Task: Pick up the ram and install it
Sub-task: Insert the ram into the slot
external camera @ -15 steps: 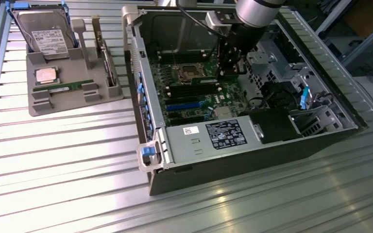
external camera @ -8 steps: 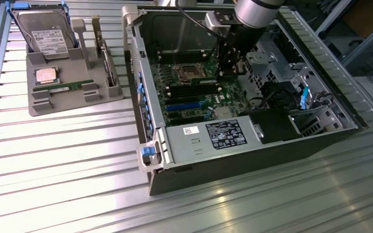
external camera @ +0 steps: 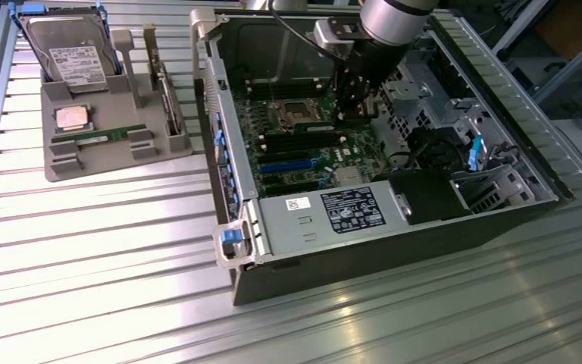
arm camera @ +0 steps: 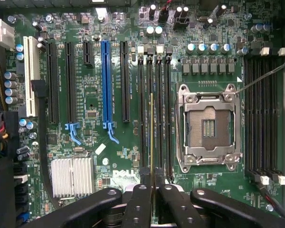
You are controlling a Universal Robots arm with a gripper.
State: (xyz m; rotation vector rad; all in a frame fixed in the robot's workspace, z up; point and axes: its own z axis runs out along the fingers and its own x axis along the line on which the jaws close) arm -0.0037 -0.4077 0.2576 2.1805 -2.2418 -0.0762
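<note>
The claw (arm camera: pixel 152 175) is clenched on the ram (arm camera: pixel 152 133), held edge-on over the memory slots (arm camera: pixel 167 118) beside the CPU socket (arm camera: pixel 208 126); light, stiff and fragile, it seems best pinched by its flat faces, clear of the contacts.

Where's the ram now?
Wrist view: the ram, edge-on, is clamped in the gripper over the memory slots beside the CPU socket. A twin stick lies in the tray at the exterior view's left.
</note>
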